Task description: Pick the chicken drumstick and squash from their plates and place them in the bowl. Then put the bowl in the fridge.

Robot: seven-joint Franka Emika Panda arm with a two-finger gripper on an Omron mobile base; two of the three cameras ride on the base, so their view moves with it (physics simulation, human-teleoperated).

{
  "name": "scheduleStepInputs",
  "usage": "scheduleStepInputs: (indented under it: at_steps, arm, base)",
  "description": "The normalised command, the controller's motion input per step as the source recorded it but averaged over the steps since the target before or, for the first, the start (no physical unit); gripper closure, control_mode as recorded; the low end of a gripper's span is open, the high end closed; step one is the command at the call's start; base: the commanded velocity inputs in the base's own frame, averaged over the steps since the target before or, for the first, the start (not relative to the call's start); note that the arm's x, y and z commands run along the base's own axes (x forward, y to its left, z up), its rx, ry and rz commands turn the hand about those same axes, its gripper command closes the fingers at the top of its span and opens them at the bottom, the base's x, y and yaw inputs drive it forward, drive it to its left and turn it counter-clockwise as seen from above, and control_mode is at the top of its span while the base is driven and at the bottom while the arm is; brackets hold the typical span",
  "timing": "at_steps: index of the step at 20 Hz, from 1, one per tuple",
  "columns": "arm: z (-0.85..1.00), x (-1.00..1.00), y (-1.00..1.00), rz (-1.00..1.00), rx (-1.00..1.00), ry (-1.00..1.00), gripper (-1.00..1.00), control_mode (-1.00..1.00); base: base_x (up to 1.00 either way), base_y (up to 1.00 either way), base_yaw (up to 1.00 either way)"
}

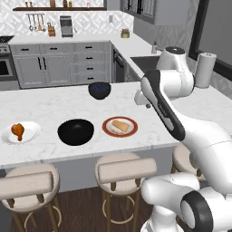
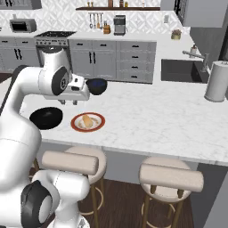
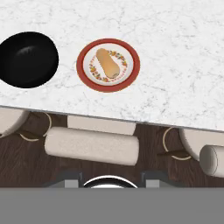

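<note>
Chicken drumstick [image 1: 17,130] on white plate [image 1: 30,134] at left; end effector [image 2: 69,102] state unclear.

On the counter [image 1: 136,149] there are two plates: a white one [image 1: 31,132] at the left and an orange-rimmed one [image 1: 120,127] at the right. There are two bowls: a black one [image 1: 75,132] between the plates and a dark blue one [image 1: 99,90] farther back. One drumstick [image 1: 17,131] and one squash [image 1: 120,126] lie on the plates. Three stools [image 1: 124,170] stand at the near edge. One paper towel roll [image 1: 205,69] stands at the far right.
</note>
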Motion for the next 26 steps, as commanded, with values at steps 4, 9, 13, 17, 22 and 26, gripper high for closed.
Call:
scheduleStepInputs:
  at_steps: [4,9,13,17,22,26]
  arm:
    - [-0.11,-0.23,0.00,0.00,0.00,0.00,-1.00,-1.00]
    - [-0.55,-0.13,0.18,0.03,0.00,0.07,-1.00,-1.00]
    - [-0.48,0.55,0.25,0.13,-0.03,0.21,-1.00,-1.00]
    - [-0.42,0.90,0.00,0.19,0.00,0.27,-1.00,-1.00]
    - [-0.35,0.57,0.04,0.16,-0.01,0.08,-1.00,-1.00]
    - [-0.47,0.49,0.29,0.04,-0.06,0.03,-1.00,-1.00]
  base:
    - [0.00,0.00,0.00]
    - [0.00,0.00,0.00]
    - [0.00,0.00,0.00]
    - [0.00,0.00,0.00]
    - [0.00,0.00,0.00]
    - [0.00,0.00,0.00]
